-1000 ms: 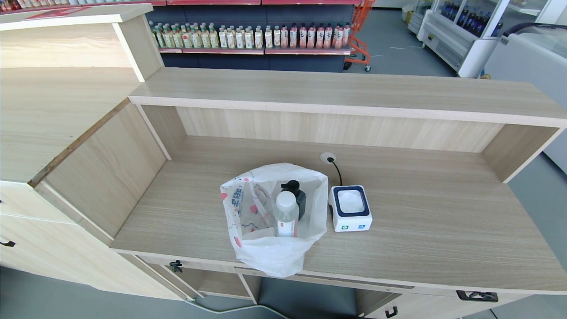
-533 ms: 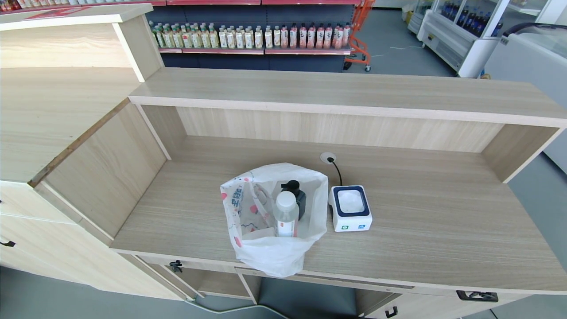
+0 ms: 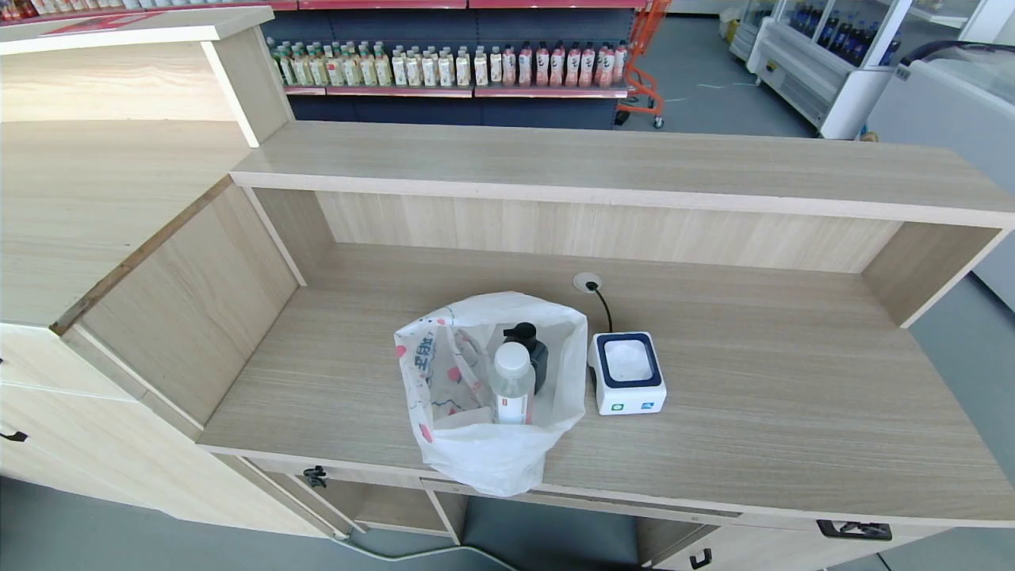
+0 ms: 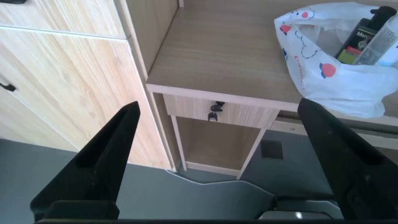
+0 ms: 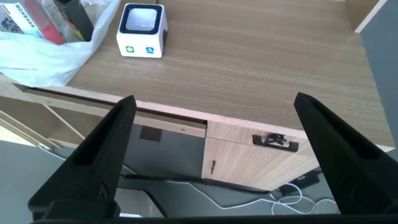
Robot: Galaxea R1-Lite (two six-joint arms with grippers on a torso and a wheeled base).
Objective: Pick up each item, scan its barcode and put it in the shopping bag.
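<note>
My left jaws: the left gripper [image 4: 219, 104] hangs well above counter height, in front of the counter's near edge. Its two dark fingers are spread wide and have nothing between them.
My right jaws: the right gripper [image 5: 214, 98] hangs about as high, farther along the same edge. It is also spread wide and has hold of nothing.
Shopping bag: a white, thin plastic shopping bag with red and blue prints [image 3: 492, 444] sits at the front of the pale wooden counter [image 3: 793, 412]. Its mouth gapes upward and its lower part droops over the edge.
Items in the bag: a clear plastic bottle with a white cap [image 3: 512, 385] stands upright inside. A dark bottle with a black cap [image 3: 530, 349] stands touching it at about 1 o'clock.
Scanner: a small white box scanner with a blue-rimmed window [image 3: 626, 373] stands just beside the bag at 3 o'clock. Its black cable [image 3: 604, 309] runs toward 12 o'clock.
Done, as I judge: every item I can see stands bagged, so picking, scanning and bagging look complete.
Left, as I judge: likely nothing, though whether each barcode registered cannot be told.
</note>
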